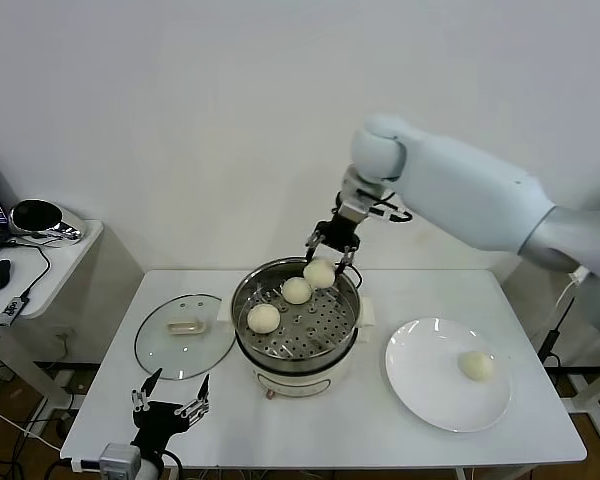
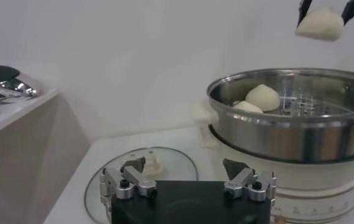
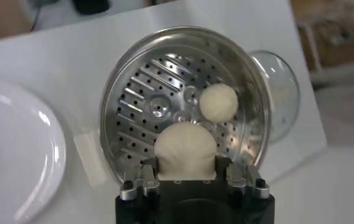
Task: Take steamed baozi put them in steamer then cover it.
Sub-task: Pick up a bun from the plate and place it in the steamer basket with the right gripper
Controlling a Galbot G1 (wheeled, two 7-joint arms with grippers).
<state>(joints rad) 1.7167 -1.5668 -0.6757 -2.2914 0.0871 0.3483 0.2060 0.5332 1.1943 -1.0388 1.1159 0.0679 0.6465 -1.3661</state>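
The right gripper (image 1: 331,252), just above centre in the head view, is closed on a steamed baozi (image 1: 320,273), holding it above the far rim of the steamer (image 1: 257,289). Two more buns (image 1: 296,290) (image 1: 264,317) lie on the perforated floor, toward its left side. A fourth bun (image 1: 476,365) sits on the white plate (image 1: 420,385) at lower right. The glass lid (image 1: 162,352) lies left of the steamer. At bottom left, the left gripper (image 1: 169,399) hangs with its fingers spread wide, holding nothing.
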